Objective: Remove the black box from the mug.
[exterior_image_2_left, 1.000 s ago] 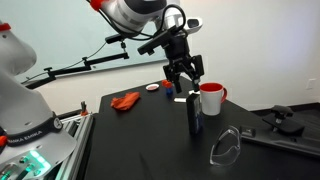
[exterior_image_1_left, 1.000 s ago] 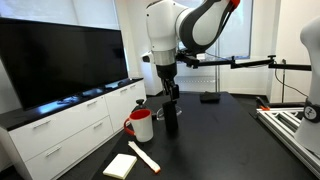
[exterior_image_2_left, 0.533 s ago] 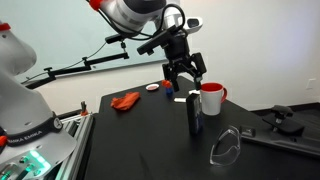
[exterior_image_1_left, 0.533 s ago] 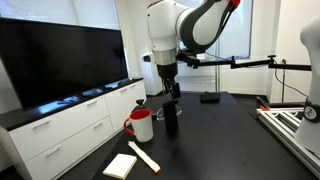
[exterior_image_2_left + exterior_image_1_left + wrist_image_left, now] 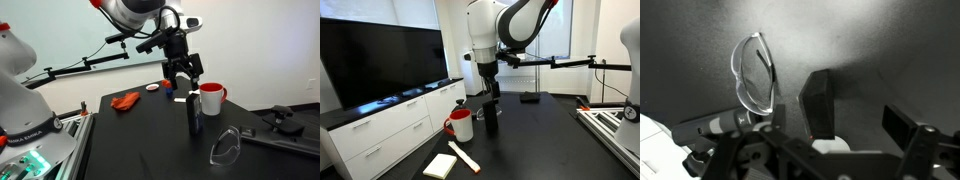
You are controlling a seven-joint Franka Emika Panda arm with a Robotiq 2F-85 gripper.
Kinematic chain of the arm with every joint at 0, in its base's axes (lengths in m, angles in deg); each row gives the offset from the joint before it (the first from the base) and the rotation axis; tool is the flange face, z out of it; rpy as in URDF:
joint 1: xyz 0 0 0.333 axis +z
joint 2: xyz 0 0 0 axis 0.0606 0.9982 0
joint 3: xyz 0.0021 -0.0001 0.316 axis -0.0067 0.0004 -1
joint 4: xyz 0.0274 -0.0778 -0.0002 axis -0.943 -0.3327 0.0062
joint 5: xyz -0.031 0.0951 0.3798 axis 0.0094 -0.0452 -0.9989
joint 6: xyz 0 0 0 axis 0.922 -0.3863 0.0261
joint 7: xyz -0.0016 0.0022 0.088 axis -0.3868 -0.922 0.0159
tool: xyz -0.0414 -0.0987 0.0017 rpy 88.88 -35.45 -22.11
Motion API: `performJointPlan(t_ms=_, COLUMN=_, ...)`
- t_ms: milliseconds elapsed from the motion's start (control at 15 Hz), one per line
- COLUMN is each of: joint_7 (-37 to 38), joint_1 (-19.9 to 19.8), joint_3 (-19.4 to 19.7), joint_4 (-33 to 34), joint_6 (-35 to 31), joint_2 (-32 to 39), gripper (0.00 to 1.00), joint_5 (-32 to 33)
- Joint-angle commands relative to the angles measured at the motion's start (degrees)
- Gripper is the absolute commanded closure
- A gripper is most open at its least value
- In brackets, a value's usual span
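Note:
The black box (image 5: pixel 491 118) stands upright on the black table, just beside the white mug with the red handle (image 5: pixel 461 126) and outside it. Both also show in an exterior view, the box (image 5: pixel 194 115) in front of the mug (image 5: pixel 211 99). My gripper (image 5: pixel 492 93) hangs right above the box top, open and empty; it also shows in an exterior view (image 5: pixel 183 82). In the wrist view the box (image 5: pixel 818 105) stands between the open jaws (image 5: pixel 860 125), with the mug rim (image 5: pixel 836 148) just below it.
Clear safety glasses (image 5: pixel 225 146) lie near the box, also in the wrist view (image 5: pixel 754 72). A pale-yellow pad (image 5: pixel 440 166) and a white-red stick (image 5: pixel 463 157) lie at the table front. A red cloth (image 5: pixel 125 100) and a flat black-based object (image 5: pixel 529 97) sit farther back. A white cabinet (image 5: pixel 390 125) flanks the table.

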Motion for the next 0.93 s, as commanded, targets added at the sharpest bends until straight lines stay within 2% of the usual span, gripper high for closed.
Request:
performJointPlan(t_ms=0, joint_7=-0.31, joint_1=0.65, joint_3=-0.19, joint_4=0.38, joint_6=4.85, joint_2=-3.96, gripper=0.0, joint_5=-9.03)
performJointPlan(t_ms=333, joint_7=1.67, joint_1=1.74, joint_3=-0.96, joint_4=-0.35, joint_6=9.42, joint_2=-10.38, gripper=0.0, joint_5=-14.52)
performJointPlan(t_ms=867, joint_7=4.14, joint_1=2.2, joint_3=-1.38, joint_4=0.17, joint_6=12.56, joint_2=-12.93, gripper=0.0, joint_5=-15.35)
